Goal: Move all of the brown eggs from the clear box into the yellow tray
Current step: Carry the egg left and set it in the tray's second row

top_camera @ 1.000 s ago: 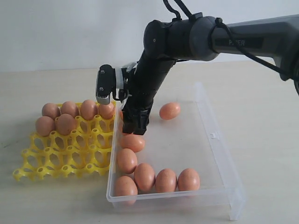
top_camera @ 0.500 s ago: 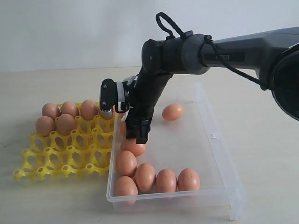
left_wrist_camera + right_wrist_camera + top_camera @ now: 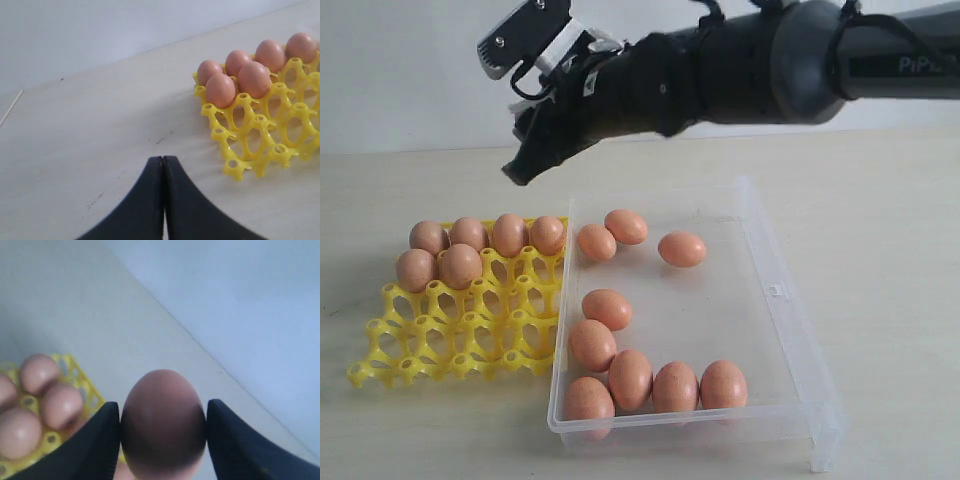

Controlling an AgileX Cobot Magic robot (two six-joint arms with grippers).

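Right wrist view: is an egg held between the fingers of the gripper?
Yes, an egg sits between the two dark fingers of the right gripper and touches both of them.

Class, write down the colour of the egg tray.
Bright yellow; the tray shows best in the exterior view.

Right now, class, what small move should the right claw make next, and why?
Probably lower the right claw toward an empty cup of the yellow tray. It is shut on a brown egg and held high near the tray, where most cups stand empty.
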